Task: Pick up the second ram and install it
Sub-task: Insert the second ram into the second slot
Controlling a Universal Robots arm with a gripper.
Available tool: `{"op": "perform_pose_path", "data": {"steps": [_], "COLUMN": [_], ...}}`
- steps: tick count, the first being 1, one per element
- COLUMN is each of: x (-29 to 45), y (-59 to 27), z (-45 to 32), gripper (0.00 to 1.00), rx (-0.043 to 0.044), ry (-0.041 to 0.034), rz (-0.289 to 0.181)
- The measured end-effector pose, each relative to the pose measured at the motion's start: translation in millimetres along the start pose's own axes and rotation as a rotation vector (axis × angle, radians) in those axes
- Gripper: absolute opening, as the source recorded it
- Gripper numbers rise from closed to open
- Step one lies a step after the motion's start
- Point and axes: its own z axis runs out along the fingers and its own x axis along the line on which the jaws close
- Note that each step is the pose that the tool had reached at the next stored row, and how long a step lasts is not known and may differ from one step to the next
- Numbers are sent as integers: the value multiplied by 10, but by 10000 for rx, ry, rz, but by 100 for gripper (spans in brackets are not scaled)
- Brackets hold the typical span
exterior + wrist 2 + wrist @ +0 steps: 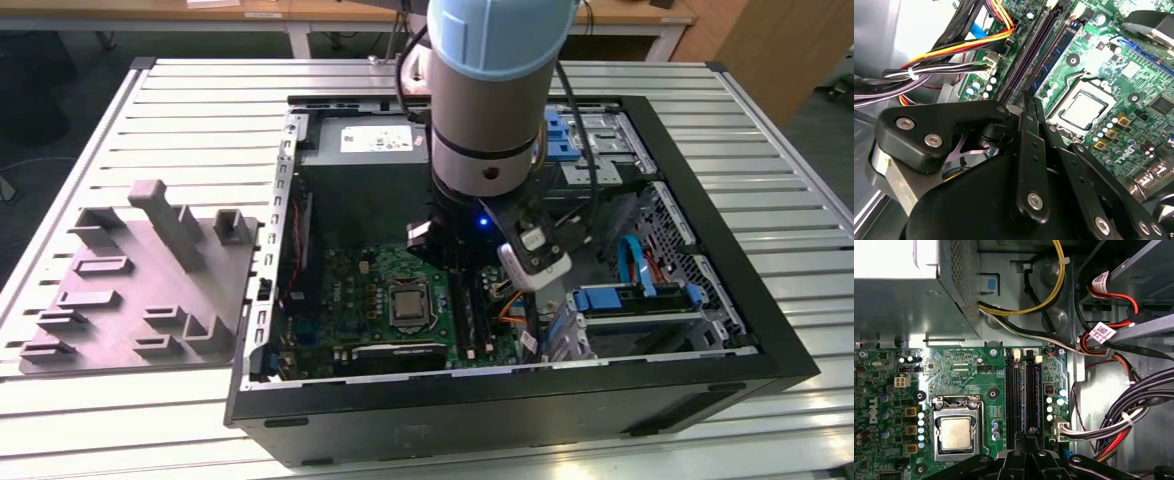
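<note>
In both wrist views the gripper [1030, 100] [1029, 432] is cut off by the picture's edge, and its black linkage hides the near ends of the memory slots [1021, 60] [1023, 390] beside the processor [1084, 111] [956, 434]. You cannot tell whether it touches the ram strip [1059, 50] nearest the processor. In the exterior view the arm [487, 100] leaves most of the board just beside the processor [404, 302] in view.

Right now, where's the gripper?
In both wrist views the gripper sits over one end of the black memory slots, beside the processor, inside the open case.

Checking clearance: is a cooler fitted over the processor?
No, the processor lies bare on the motherboard, its metal lid uncovered.
</note>
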Motion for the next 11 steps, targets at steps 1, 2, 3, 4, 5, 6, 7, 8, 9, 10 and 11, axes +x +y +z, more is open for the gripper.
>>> {"op": "perform_pose_path", "data": {"steps": [1, 2, 3, 4, 5, 6, 7, 8, 9, 10, 11], "x": [0, 1, 1, 3, 7, 9, 9, 9, 10, 12, 13], "y": [-1, 0, -2, -3, -4, -4, -4, -4, -4, -4, -5], "z": [2, 8, 16, 22, 26, 27, 27, 27, 30, 37, 41], "gripper": [11, 11, 11, 11, 11, 11, 11, 11, 11, 11, 11], "rx": [2, 0, 0, 1, 0, 2, 2, 1, 0, -4, -2], "ry": [1, 1, 1, 1, 1, 2, 2, 2, 1, 0, 1], "rz": [-1, -1, -2, -6, -7, -8, -8, -8, -7, -6, -6]}}
